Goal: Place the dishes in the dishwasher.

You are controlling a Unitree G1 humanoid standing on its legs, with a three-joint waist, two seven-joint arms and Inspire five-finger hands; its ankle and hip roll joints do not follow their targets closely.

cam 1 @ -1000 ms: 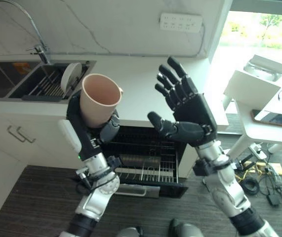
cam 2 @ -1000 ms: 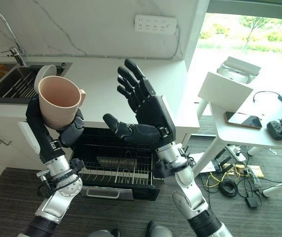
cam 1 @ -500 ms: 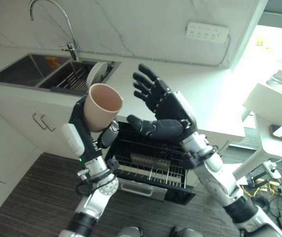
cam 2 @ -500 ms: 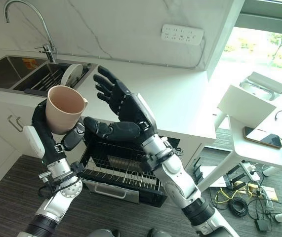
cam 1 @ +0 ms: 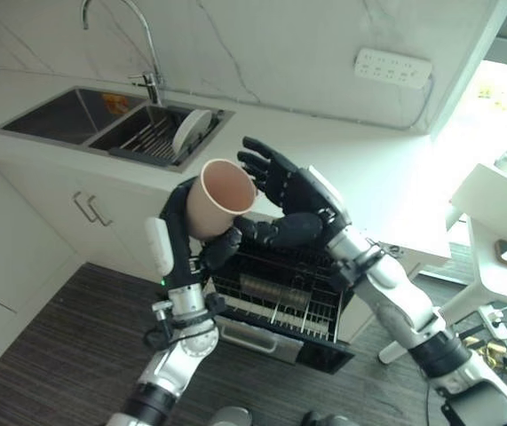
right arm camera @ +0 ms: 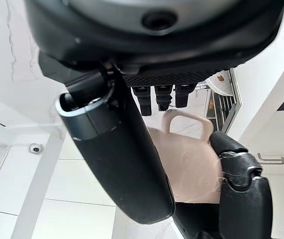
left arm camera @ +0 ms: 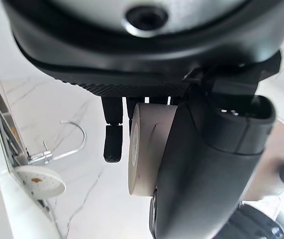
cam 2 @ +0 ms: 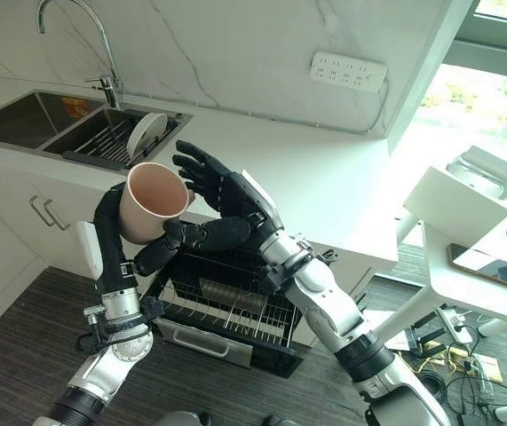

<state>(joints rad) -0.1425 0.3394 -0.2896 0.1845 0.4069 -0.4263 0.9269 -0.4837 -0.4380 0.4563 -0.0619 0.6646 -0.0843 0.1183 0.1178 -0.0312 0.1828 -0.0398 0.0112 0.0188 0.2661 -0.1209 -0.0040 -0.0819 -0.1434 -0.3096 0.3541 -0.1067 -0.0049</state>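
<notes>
Aloft, pink mug (cam 1: 220,197) in curled left hand (cam 1: 185,232) fingers; right hand (cam 1: 296,197) fingers spread beside it.

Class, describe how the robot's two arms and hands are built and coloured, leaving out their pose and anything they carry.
Both arms are silver-grey metal with rounded segments and dark joint collars. The left hand is black with jointed fingers, and a white cover runs along its outer edge. The right hand is black as well, with ribbed, segmented fingers and a pale panel on its back. Thin black cables loop around the left wrist.
</notes>
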